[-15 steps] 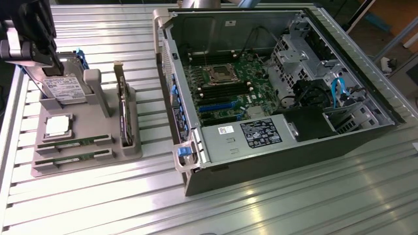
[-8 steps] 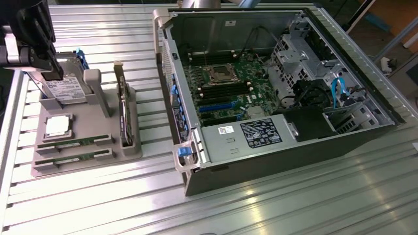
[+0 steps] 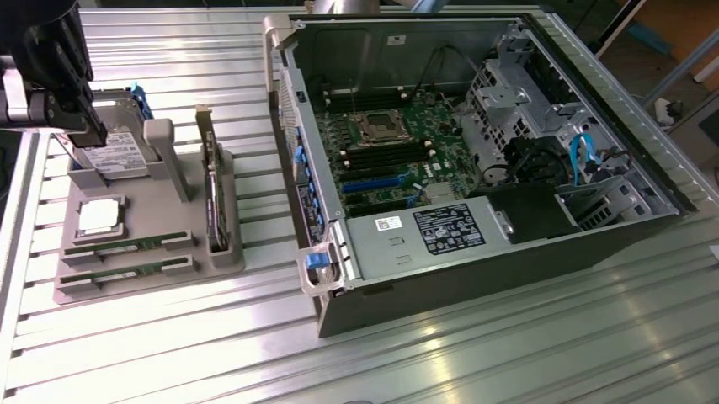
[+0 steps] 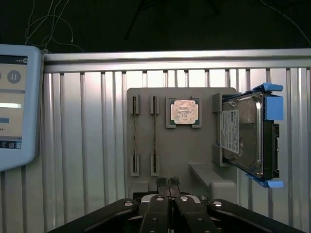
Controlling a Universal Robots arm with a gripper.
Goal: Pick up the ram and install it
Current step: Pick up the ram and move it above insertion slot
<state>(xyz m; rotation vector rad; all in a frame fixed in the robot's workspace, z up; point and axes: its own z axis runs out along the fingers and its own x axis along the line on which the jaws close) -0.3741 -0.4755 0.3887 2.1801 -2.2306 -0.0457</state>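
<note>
closed tool (image 4: 168, 187) over holder (image 4: 194, 150); ram (image 4: 154, 141) beside processor (image 4: 184, 111), hard drive (image 4: 243, 136) beyond.

two ram sticks (image 4: 135, 138); one hard drive (image 4: 243, 136); one processor (image 4: 184, 111)

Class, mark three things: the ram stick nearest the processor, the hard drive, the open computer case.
ram stick (image 4: 155, 136), wrist view, middle of its thin upper edge.
hard drive (image 4: 243, 138), wrist view, its silver top plate.
computer case (image 3: 450, 288), exterior view, its dark outer side wall.
</note>
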